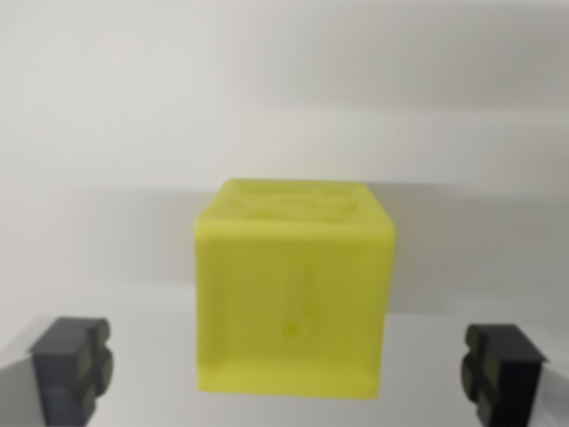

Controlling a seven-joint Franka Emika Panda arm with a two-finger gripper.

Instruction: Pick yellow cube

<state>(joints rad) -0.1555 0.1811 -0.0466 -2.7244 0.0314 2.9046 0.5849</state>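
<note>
A yellow cube [293, 298] sits on a pale surface [133, 116], centred between the wide-open fingers [73, 365] of the empty tool [289, 369]. Both pads stand well clear of its sides; closing too high or off-centre could twist or push the cube away.

The yellow cube [293, 298] at the middle of the frame looks like matt, slightly see-through plastic, marked with a faint exclamation-mark shape on its front face and bumpy with raised relief on top. The two fingers [73, 366] in the lower corners look like dark, matt plastic. The table [133, 116] is pale, smooth and dull.
</note>
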